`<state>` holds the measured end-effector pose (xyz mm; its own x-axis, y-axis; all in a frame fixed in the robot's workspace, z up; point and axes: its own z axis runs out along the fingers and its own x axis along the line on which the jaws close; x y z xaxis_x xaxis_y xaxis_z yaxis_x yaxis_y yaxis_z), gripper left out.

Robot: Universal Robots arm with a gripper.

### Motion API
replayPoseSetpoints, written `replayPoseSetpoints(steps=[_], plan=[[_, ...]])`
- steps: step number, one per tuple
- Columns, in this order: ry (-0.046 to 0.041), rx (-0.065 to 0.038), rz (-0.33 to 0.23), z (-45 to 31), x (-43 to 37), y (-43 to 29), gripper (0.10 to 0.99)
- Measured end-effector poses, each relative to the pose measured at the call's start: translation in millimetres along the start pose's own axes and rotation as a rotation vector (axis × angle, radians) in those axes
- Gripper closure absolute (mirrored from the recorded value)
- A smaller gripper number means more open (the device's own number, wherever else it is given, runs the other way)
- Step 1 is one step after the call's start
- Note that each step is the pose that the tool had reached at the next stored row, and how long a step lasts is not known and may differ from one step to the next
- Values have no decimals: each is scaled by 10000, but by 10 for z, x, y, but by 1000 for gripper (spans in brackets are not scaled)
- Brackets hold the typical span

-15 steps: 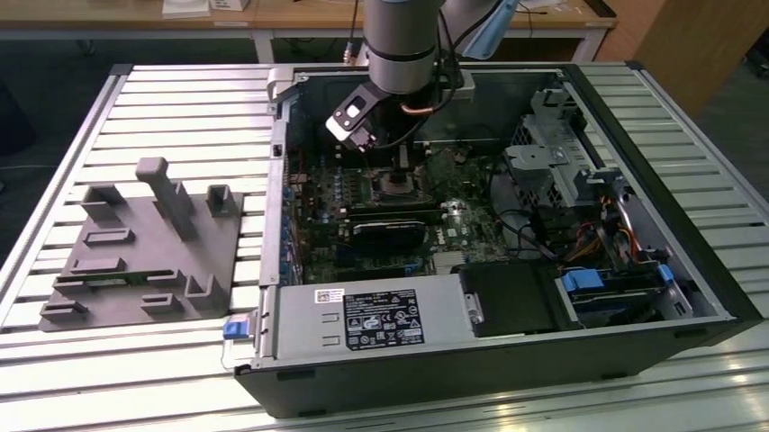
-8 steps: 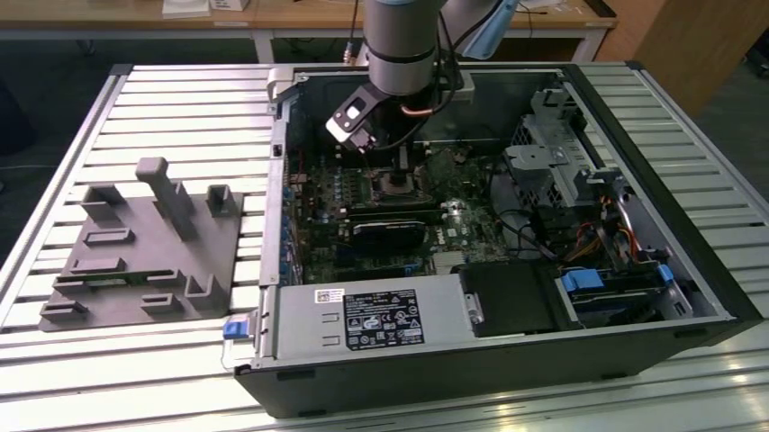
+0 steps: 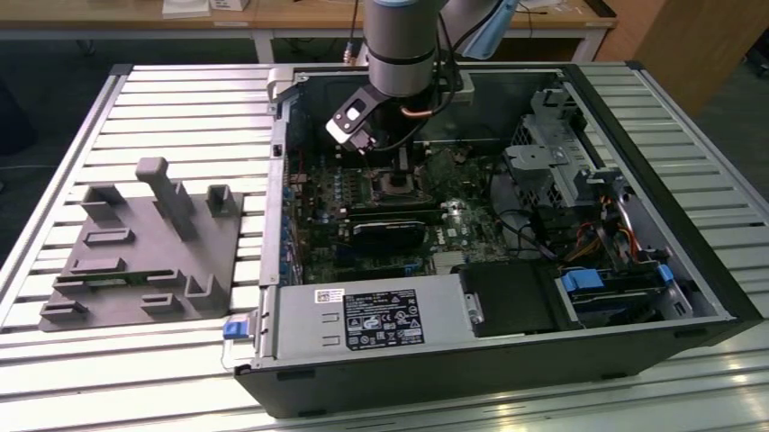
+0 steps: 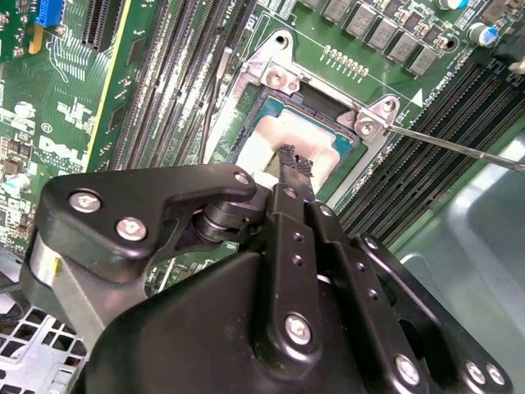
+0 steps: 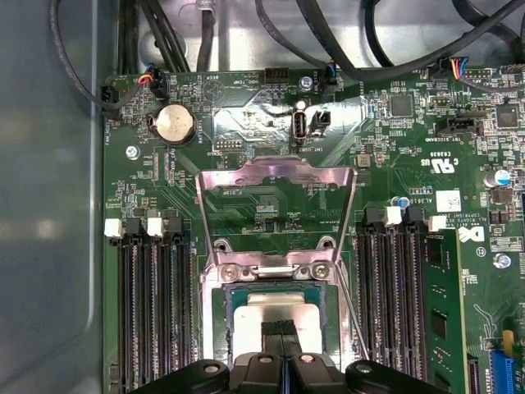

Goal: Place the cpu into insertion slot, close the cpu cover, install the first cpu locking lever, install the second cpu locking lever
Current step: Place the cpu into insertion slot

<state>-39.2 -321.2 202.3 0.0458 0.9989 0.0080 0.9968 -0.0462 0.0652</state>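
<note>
A black label (image 3: 384,319), its print too small to read, and a white barcode sticker (image 3: 330,296) stand on the power supply (image 3: 301,335) at the case's near side, while white lettering (image 5: 443,162), a logo (image 4: 57,152) and a white sticker (image 5: 448,199) stand on the green board (image 5: 385,168).

I see free room straight above the insertion slot (image 5: 326,308), upper middle of the exterior view; the opened cpu cover (image 5: 275,176) blocks one edge, memory slots (image 5: 152,304) flank it, a lever rod (image 4: 447,145) juts beside, and the drive cage (image 3: 556,162) crowds the exterior view's right.
</note>
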Motion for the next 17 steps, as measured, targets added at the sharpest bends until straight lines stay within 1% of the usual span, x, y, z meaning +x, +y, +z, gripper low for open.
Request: replayPoseSetpoints(steps=[17], plan=[[15,1,1,32,1,-3,980]])
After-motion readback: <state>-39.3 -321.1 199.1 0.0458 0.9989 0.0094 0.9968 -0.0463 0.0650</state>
